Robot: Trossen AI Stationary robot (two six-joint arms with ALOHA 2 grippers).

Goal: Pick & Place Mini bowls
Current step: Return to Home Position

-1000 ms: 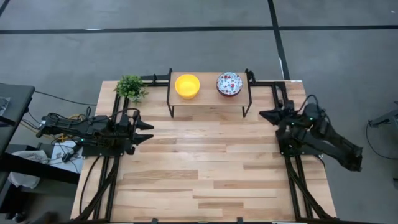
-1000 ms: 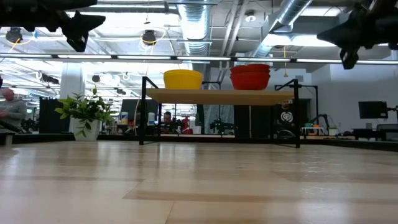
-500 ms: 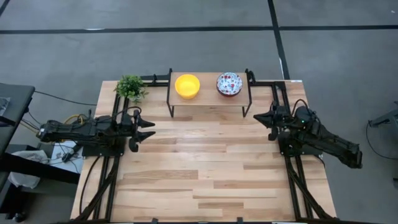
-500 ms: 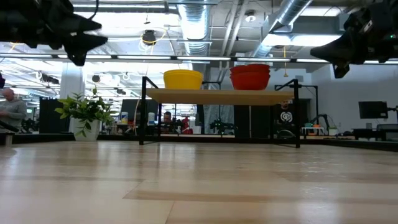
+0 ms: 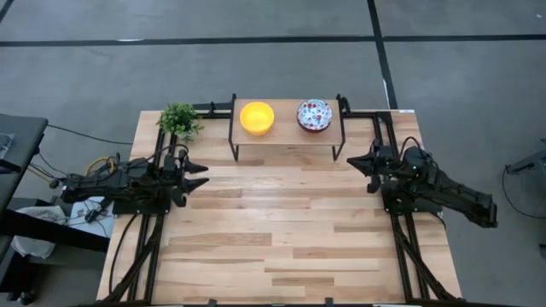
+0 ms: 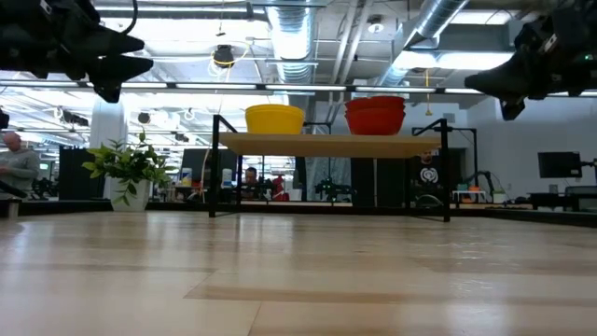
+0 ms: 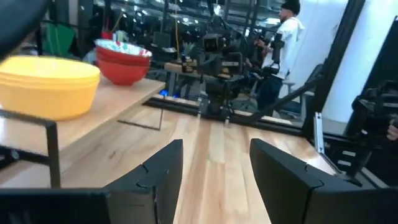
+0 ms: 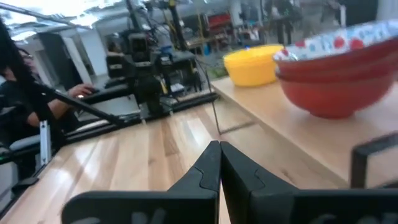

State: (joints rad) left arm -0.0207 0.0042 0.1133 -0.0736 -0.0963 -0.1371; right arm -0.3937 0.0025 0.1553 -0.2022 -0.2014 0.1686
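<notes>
Two lots of mini bowls stand on a raised wooden shelf (image 5: 286, 134) at the table's far edge. The glossy yellow ones (image 5: 257, 118) (image 6: 274, 119) (image 7: 48, 85) are on its left. The floral ones (image 5: 314, 114) (image 6: 375, 115) (image 8: 339, 74), red outside, sit nested on its right. My left gripper (image 5: 204, 175) (image 6: 140, 58) (image 7: 214, 155) hangs open in the air above the table's left side, level with the shelf's front left. My right gripper (image 5: 359, 159) (image 6: 478, 82) (image 8: 219, 150) is shut and hovers off the shelf's right end.
A small green plant (image 5: 179, 119) (image 6: 129, 168) stands at the far left corner, beside the shelf's black frame (image 5: 233, 128). The wooden tabletop (image 5: 281, 222) stretches from the shelf to the near edge. People and equipment show in the room beyond.
My right gripper has come down and moved a little toward the table's left, nearer the shelf's right end. My left gripper has dropped slightly and stays above the left side. The bowls have not moved.
</notes>
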